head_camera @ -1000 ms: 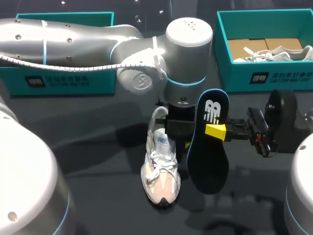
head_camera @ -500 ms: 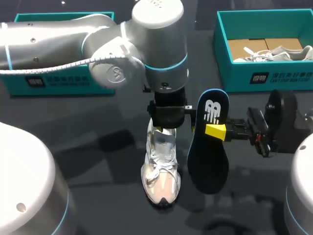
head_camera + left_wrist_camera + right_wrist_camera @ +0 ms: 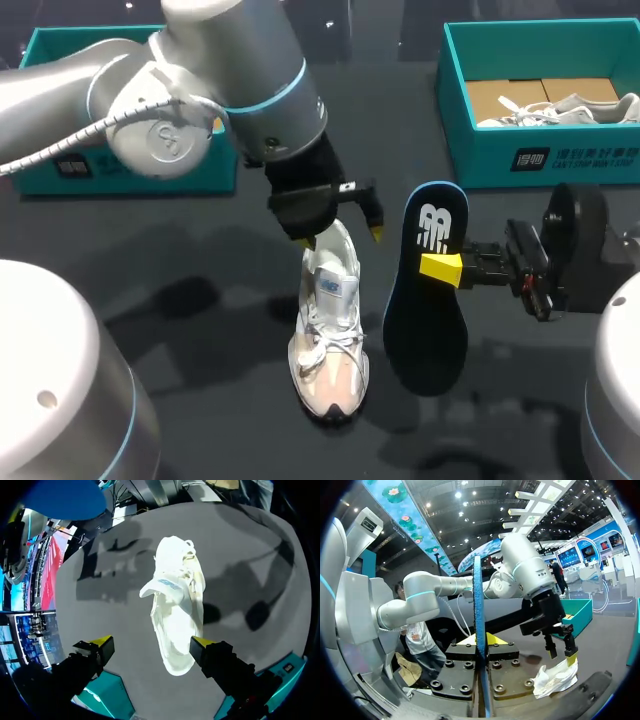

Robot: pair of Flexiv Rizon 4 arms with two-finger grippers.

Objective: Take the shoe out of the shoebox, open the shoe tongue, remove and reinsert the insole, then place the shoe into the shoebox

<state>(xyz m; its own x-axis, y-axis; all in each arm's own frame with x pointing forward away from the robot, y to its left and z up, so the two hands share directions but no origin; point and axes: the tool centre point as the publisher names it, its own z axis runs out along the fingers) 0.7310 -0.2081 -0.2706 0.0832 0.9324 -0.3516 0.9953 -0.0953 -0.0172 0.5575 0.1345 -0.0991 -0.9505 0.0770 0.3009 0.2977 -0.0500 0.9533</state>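
The shoe is already out of its box: it stands on the dark table in the lower middle of the head view, with the toe toward the bottom edge and the heel toward the top. Its tongue looks lifted up and away from the opening, which the left wrist view shows most plainly, so I judge the tongue step as done. The insole is also out. It hangs just right of the middle of the frame, beside the shoe but not touching it, and the right gripper clamps it from two sides. In the right wrist view the insole is seen by its thin edge between these fingers. The left gripper hovers over the heel end of the shoe with its fingers spread wide and nothing between them. In its own wrist view the shoe lies under and ahead of the released fingers. So about half of the task seems finished. What is left, in my judgement, is to put the insole back inside the shoe and then to carry the shoe into the shoebox in the upper right corner. This box already holds another shoe and some cardboard. A second box in the upper left is mostly hidden by the left arm.
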